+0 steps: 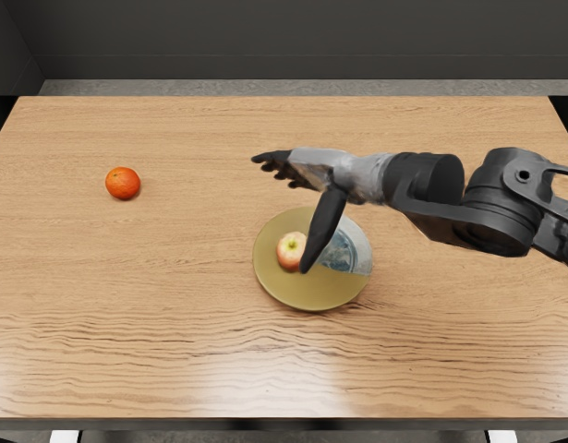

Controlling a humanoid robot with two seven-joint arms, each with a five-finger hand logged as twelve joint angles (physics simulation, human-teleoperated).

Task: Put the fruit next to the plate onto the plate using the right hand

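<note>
The apple (289, 249) sits on the yellow plate (307, 292) on the counter (173, 314). The right hand (313, 173) hangs above it with fingers spread out, holding nothing. An orange (123, 183) lies far off to the left.

Right edge of apple (287, 250) and part of plate (297, 291) behind robot hand (313, 173)

Apple (290, 249) on the plate (307, 291); orange (123, 183) well apart — far left on the table (265, 369)
</note>
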